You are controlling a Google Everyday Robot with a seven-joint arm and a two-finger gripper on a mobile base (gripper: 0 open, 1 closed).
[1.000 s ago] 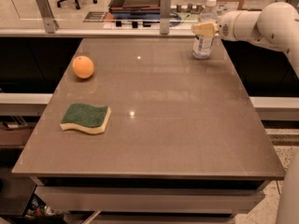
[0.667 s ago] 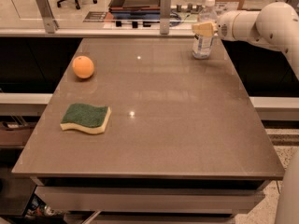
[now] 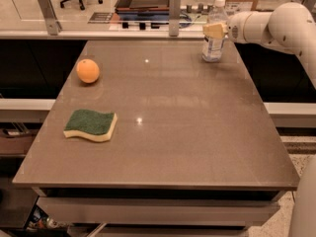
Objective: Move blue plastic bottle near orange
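Gripper: your jaws grip the bottle, upright at the table's far right corner.
Orange: well apart, far left side.

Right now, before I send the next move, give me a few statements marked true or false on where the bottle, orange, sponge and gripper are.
1. The bottle stands upright near the far right corner of the table. True.
2. The orange sits right beside the bottle. False: it is on the left side of the table, well apart from the bottle.
3. The gripper is at the bottle's upper part, reaching in from the right. True.
4. The sponge lies between the bottle and the orange. False: it lies on the left side, nearer the camera than the orange, off the line between them.
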